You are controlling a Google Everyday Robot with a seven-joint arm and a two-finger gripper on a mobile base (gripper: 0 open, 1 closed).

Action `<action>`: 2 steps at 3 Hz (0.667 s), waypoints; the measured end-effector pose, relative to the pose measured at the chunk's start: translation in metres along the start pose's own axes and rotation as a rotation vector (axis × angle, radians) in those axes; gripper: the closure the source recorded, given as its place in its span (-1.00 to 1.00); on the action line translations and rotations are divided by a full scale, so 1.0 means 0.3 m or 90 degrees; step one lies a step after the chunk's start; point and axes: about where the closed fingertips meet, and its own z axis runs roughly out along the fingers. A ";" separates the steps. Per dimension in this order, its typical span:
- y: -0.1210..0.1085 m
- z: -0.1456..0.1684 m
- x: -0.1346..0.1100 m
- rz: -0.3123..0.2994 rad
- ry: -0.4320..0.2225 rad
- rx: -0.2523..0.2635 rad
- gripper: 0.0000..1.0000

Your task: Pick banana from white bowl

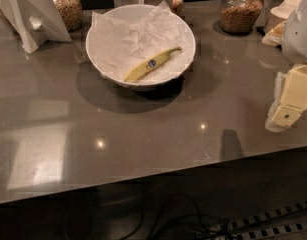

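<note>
A slim yellow banana [151, 64] with a small dark blue sticker lies slantwise in the wide white bowl [105, 64], on crumpled white paper. The bowl stands on the grey counter [143, 129] at the back middle. My gripper [287, 109] is at the far right edge of the view, well to the right of the bowl and nearer the counter's front edge, with nothing seen in it.
Glass jars of grain stand at the back right [241, 9] and back left [67, 5]. A white stand [30, 19] is at the back left. Stacked pale bowls [285, 11] sit at the back right. Cables lie on the floor below the counter's front edge.
</note>
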 end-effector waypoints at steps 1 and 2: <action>0.000 0.000 0.000 0.000 0.000 0.000 -1.00; -0.047 0.011 -0.032 -0.021 -0.033 0.035 -1.00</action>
